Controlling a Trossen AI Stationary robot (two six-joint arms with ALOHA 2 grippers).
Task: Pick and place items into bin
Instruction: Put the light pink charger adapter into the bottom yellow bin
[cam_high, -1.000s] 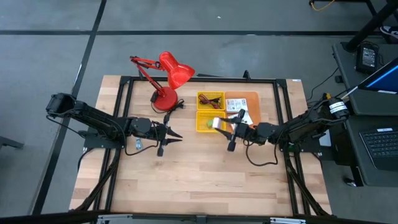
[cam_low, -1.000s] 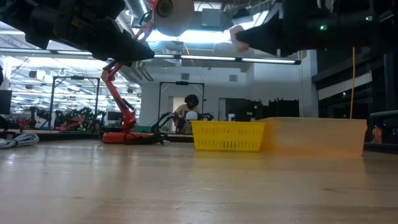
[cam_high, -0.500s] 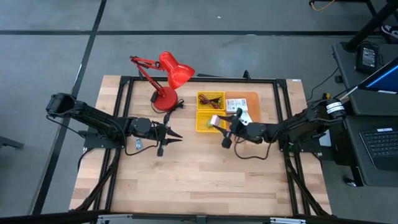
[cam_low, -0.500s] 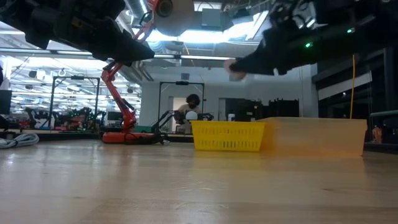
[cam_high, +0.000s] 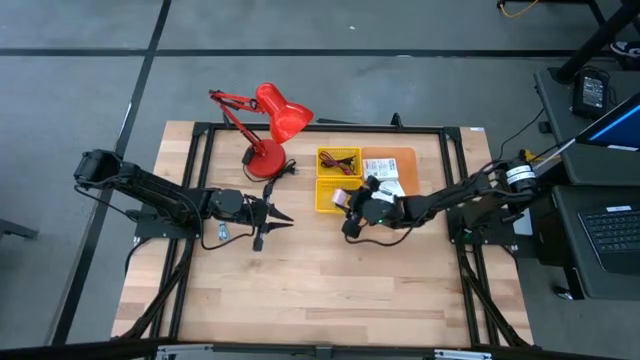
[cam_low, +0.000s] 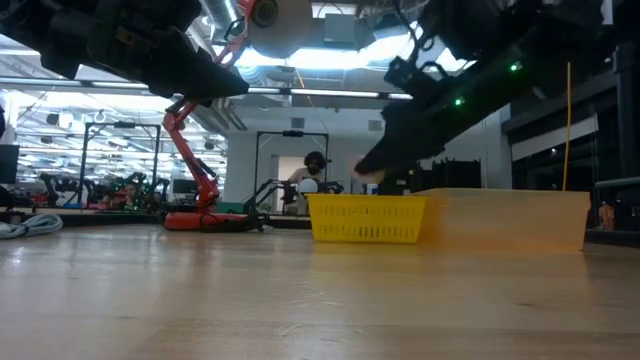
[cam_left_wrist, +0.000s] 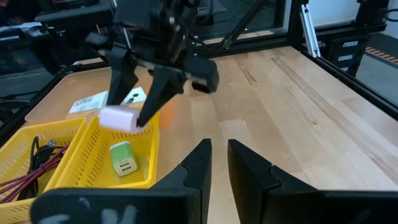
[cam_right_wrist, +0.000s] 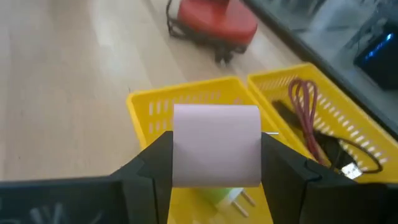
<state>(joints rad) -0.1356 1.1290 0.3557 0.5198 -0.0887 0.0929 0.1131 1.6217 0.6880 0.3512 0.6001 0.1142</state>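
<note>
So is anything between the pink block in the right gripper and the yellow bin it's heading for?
Nothing visible. The right gripper holds the pink block over the yellow bin; only a green piece lies inside, below it.

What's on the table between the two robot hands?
Only bare wood shows in the high view between the idle left hand and the right hand, which holds a pale pink block over the near yellow plastic basket.

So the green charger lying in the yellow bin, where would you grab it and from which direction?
Grip the green charger across its two flat sides, coming straight down from above. It lies low inside the yellow bin, whose walls block a sideways approach; avoid the prong end.
</note>
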